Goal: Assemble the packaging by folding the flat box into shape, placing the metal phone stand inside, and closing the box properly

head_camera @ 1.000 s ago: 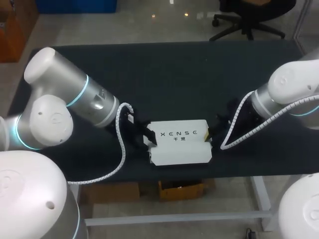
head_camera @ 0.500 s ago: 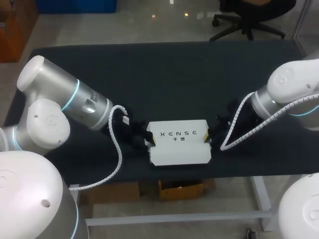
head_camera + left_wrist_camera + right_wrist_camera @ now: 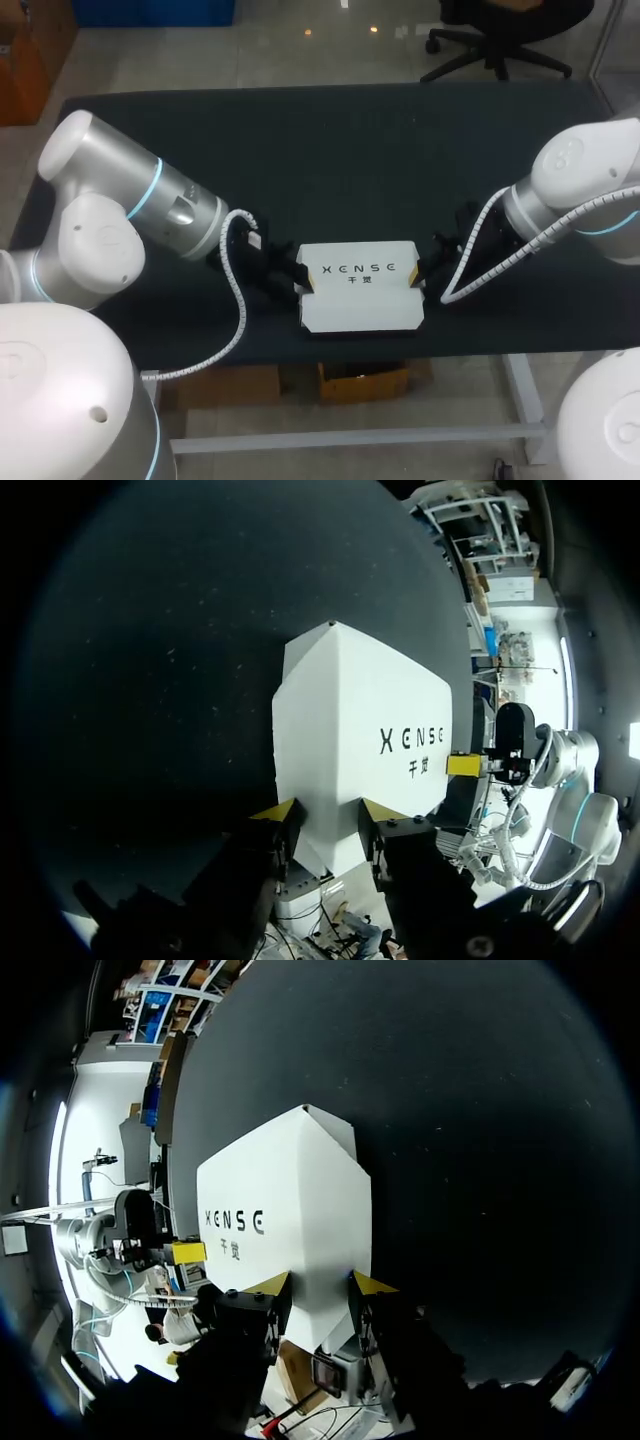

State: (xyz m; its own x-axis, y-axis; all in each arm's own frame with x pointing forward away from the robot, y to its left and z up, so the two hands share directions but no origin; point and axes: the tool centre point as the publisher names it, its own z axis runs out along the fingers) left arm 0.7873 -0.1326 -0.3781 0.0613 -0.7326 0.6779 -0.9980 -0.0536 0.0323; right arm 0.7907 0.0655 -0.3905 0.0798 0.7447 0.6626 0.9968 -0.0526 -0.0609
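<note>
A black-topped table [image 3: 350,140] carries the work, with the silver-and-white left arm [image 3: 150,205] and right arm [image 3: 570,190] coming in low from opposite sides. Between them, near the table's front edge, lies the closed, rectangular white cardboard box [image 3: 360,285] with dark print on its lid. The left gripper [image 3: 330,815] pinches the box's left end between both yellow tips, and the right gripper [image 3: 320,1285] clamps its right end likewise.
</note>
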